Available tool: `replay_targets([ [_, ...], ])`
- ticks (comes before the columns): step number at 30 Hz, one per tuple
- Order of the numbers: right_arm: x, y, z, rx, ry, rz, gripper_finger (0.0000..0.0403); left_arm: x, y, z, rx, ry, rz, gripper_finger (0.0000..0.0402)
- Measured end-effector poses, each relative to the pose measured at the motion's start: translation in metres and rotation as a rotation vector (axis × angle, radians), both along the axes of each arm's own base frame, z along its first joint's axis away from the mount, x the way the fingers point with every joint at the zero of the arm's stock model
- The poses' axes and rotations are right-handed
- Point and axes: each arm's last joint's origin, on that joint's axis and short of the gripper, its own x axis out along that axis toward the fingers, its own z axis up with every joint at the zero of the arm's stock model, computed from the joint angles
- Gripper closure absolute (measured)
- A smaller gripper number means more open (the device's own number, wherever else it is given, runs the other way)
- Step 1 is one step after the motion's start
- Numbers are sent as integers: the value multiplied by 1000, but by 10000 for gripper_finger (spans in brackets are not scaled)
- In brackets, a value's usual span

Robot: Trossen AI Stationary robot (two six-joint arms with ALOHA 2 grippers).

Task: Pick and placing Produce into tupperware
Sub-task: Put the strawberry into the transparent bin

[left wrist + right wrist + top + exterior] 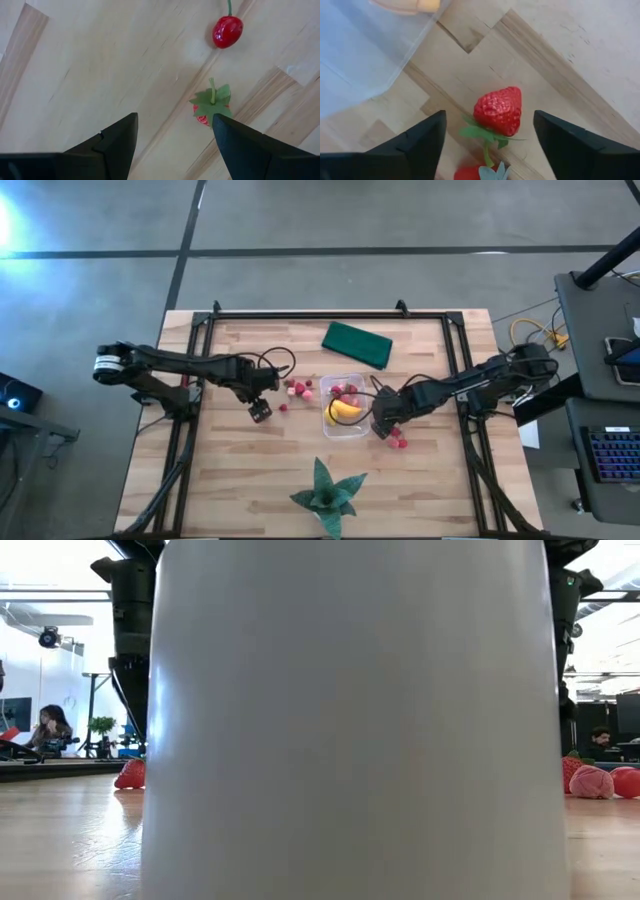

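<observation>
The clear tupperware (345,406) stands mid-table and holds a yellow banana (342,411) and some red pieces. My right gripper (382,426) hangs just off its right side, open and pointing down. In its wrist view (489,118) a red strawberry (498,111) lies on the wood between the two fingers, with a gap on each side. A second strawberry (470,173) lies beside it. My left gripper (260,411) hovers open to the left of the tub above bare wood (174,120), near a leafy strawberry (210,106) and a red cherry (227,31).
Loose red and pink berries (298,390) lie left of the tub, and more (398,441) lie right of it. A flat dark green rectangle (357,344) sits at the far side and a green star-shaped leafy object (327,492) at the near edge. A white body (355,720) blocks most of the low view.
</observation>
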Motion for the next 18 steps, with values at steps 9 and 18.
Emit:
replay_targets([
  [9, 0, 0, 0, 1, -5, -37, 173, 1, 0, 0, 2, -12, -6, 159],
  [18, 2, -1, -10, -17, 33, -67, 189, 1, 0, 0, 2, -12, -6, 159],
])
